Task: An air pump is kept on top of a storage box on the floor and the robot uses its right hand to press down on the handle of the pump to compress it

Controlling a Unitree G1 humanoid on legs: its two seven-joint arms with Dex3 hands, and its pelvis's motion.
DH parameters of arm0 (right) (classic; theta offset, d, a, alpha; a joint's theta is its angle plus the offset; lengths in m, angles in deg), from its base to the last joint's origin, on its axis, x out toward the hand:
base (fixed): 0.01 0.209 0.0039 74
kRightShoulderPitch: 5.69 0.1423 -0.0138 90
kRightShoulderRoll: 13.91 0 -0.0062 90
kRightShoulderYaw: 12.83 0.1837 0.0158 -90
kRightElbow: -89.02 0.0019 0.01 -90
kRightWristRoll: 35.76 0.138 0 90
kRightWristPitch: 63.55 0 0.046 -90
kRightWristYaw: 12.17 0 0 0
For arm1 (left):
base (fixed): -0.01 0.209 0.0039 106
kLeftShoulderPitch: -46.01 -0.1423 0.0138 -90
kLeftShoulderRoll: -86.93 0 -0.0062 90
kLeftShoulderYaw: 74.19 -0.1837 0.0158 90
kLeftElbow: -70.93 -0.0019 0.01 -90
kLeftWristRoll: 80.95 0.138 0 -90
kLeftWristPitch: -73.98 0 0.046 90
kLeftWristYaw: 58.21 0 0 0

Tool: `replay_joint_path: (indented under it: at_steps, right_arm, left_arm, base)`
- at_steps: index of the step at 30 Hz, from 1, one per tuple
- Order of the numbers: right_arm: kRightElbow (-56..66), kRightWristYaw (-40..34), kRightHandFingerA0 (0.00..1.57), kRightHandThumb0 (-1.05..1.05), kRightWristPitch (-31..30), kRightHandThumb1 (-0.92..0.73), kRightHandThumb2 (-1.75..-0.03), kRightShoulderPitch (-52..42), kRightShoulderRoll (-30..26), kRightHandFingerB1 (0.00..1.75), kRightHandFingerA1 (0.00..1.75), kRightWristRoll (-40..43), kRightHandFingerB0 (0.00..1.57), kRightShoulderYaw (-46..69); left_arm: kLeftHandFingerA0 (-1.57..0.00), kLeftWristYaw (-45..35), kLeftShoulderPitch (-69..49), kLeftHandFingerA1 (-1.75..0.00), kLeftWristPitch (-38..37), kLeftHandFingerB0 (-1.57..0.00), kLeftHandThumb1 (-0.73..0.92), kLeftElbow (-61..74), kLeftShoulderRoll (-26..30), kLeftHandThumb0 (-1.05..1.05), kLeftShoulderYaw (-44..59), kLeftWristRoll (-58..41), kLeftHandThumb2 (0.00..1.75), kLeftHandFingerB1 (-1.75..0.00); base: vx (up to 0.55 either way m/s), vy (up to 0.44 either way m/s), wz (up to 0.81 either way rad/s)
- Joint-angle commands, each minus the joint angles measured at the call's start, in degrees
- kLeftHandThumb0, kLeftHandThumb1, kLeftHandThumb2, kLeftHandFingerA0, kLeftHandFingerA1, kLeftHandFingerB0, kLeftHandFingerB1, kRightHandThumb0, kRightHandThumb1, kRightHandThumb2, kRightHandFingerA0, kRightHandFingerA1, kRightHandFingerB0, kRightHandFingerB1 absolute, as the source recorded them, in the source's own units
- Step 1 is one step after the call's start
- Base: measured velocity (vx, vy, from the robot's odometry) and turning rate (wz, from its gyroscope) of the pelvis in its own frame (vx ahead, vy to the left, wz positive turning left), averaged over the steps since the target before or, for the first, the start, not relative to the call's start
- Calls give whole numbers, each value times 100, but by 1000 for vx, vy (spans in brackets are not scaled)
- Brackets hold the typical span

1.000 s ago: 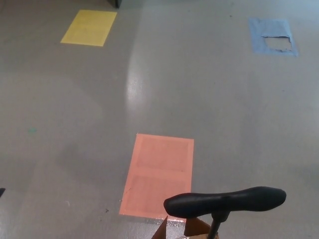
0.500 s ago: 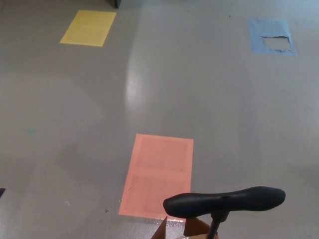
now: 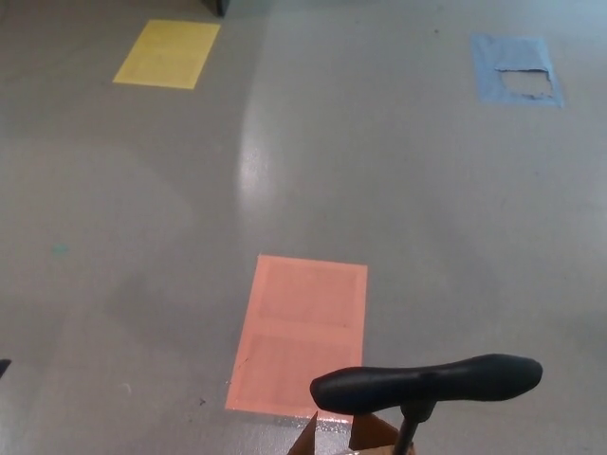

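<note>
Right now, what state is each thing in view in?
Black pump handle: raised, level, untouched by any hand.
Thin black pump rod: exposed below handle.
Brown cardboard box: only flaps visible.
Blue floor patch: torn in the middle.
Orange floor patch: flat, intact.
Yellow floor patch: flat, intact.

Pump handle [image 3: 427, 382] above box [image 3: 346, 438]

Matt black handle [image 3: 427, 381], glossy floor [image 3: 379, 171]

one pump handle [image 3: 427, 382], one box [image 3: 346, 440], three floor patches [image 3: 299, 332].
</note>
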Motion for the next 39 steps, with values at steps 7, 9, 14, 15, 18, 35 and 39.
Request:
replay_joint_path:
  at_steps: [7,9,14,15,18,35,39]
  right_arm:
    - [889,1305,6,-83,-1088,-84,-115,192,-442,25,24,-295,6,-1680]
    - [918,1414,6,-87,-1137,-88,-117,96,-483,19,18,-530,6,-2046]
    - [945,1558,5,-89,-1326,-88,-117,-71,-416,19,16,-794,6,-2510]
    - [919,1573,5,-89,-1352,-87,-117,-178,-387,21,18,-923,7,-2683]
    - [797,1614,5,-85,-1393,-83,-116,-409,-267,24,24,-1216,6,-3085]
    - [-797,1524,0,-79,-971,-80,-116,-1859,172,27,27,-2401,9,-4057]
    - [-1327,1308,0,-83,-734,-83,-116,-2379,233,25,27,-2680,6,-4155]
  left_arm:
    - [-17,-185,-36,-44,-273,-13,67,-122,129,-67,-49,84,92,-40]
    - [-15,-162,-7,-43,-258,-12,67,-168,137,-67,-94,140,92,-40]
    - [-25,-116,1,-32,-283,-20,81,-169,128,-61,-119,150,64,-27]
    - [-27,-157,5,-33,-288,-19,82,-166,126,-59,-114,136,64,-28]
    - [-27,-215,17,-34,-256,-20,80,-183,89,-58,-21,34,64,-28]
    - [-26,-108,7,-32,-318,-23,80,-149,93,-58,-23,105,63,-29]
    - [-26,-107,-19,-32,-317,-23,80,-149,96,-57,-48,134,64,-29]
  base:
    - [0,0,0]
    - [0,0,0]
    - [0,0,0]
    - [0,0,0]
    - [0,0,0]
    - [0,0,0]
    - [0,0,0]
